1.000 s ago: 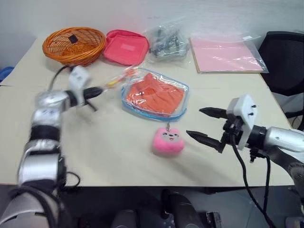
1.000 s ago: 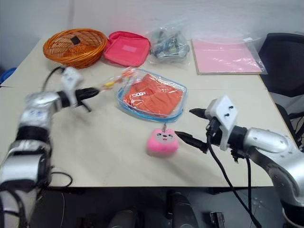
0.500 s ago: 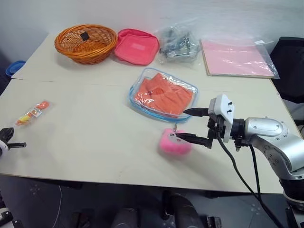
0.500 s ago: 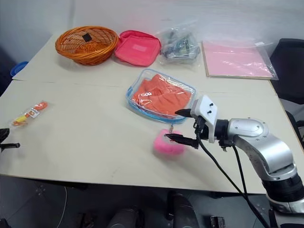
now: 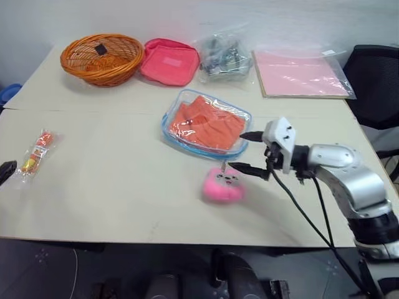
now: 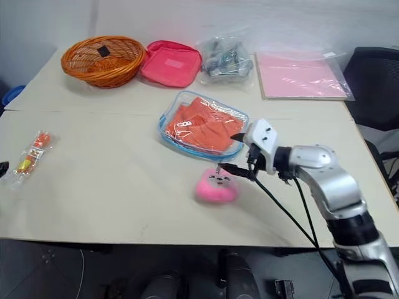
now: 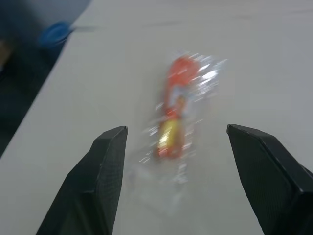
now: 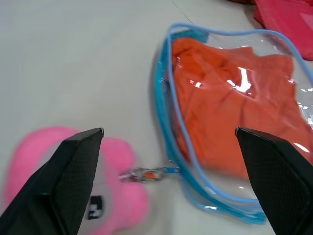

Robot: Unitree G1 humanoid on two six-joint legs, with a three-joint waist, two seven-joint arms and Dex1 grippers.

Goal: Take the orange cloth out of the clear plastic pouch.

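The orange cloth [image 5: 209, 123] lies folded inside the clear plastic pouch [image 5: 198, 144], which rests flat at mid-table with its light-blue trim around it. A pink plush charm [image 5: 222, 185] hangs off the pouch's near corner by a short chain [image 8: 149, 173]. My right gripper [image 5: 237, 151] is open and held level; one finger is at the pouch's near right edge and the other is above the charm. In the right wrist view the fingers [image 8: 63, 176] frame the pouch corner and the charm. My left gripper [image 7: 176, 128] is open at the table's left edge, holding nothing.
A small orange-yellow snack packet [image 5: 34, 156] lies on the table just ahead of the left gripper. Along the far edge stand an orange wicker basket [image 5: 100, 57], a pink fabric pouch [image 5: 169, 60], a clear bag of dark items [image 5: 221, 55] and a sleeve of pink paper [image 5: 299, 73]. A black chair [image 5: 377, 81] stands at the right.
The left gripper opened and let go of the snack packet, then drew back to the table's left edge. The right gripper moved forward to the pouch's near corner.
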